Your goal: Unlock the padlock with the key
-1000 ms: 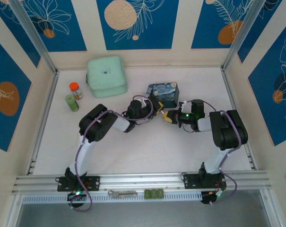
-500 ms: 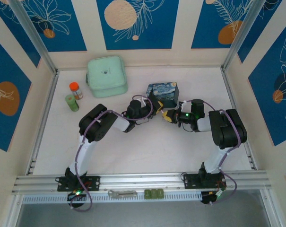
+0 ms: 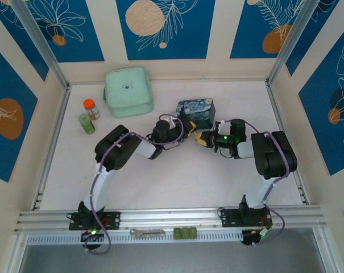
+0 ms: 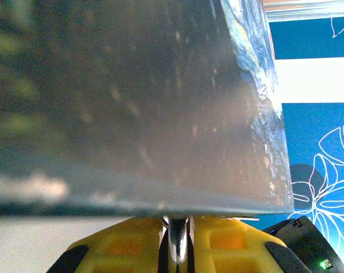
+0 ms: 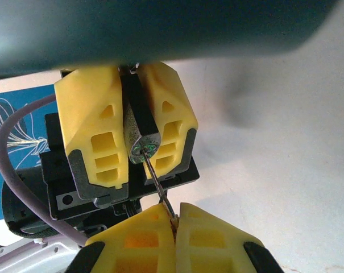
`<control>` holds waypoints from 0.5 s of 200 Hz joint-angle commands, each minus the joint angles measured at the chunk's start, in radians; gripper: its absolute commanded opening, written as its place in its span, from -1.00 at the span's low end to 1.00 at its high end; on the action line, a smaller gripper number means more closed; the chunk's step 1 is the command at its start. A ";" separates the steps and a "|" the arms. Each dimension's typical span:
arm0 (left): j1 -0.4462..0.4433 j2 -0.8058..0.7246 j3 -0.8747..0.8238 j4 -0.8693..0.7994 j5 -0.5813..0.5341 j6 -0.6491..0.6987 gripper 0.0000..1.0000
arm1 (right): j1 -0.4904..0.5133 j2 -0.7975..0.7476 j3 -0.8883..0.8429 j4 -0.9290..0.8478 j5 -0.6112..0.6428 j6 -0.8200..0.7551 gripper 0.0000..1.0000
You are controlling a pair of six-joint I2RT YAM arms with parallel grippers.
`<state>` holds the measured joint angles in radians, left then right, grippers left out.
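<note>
Left gripper (image 5: pixel 131 91) is clamping the little padlock (image 5: pixel 139 122) between its yellow fingers, right up against the tin box (image 3: pixel 197 111) ahead of it. Right gripper (image 5: pixel 173 213) is pinching the key (image 5: pixel 154 173) tight, and its tip is poking into the lock's keyhole end just beyond those fingertips.

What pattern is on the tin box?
Tin box: swirly blue and yellow, best in top external view.
</note>
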<state>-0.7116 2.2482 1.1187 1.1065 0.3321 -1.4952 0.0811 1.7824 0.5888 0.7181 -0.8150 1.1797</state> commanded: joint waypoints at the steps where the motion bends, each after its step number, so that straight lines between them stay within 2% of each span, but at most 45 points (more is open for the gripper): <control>1: -0.009 -0.012 0.003 0.059 0.037 -0.013 -1.00 | -0.006 0.026 0.018 0.087 -0.024 0.039 -1.00; 47: -0.009 -0.022 -0.011 0.061 0.041 -0.013 -1.00 | -0.009 0.029 0.035 0.138 -0.059 0.059 -1.00; 81: -0.009 -0.010 -0.010 0.080 0.038 -0.028 -1.00 | -0.013 -0.020 0.030 0.028 -0.064 -0.019 -1.00; 100: -0.008 -0.014 -0.010 0.072 0.039 -0.022 -1.00 | -0.020 -0.026 0.025 0.024 -0.072 -0.028 -1.00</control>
<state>-0.7116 2.2482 1.1187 1.1225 0.3344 -1.5108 0.0708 1.7985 0.5892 0.7670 -0.8463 1.1965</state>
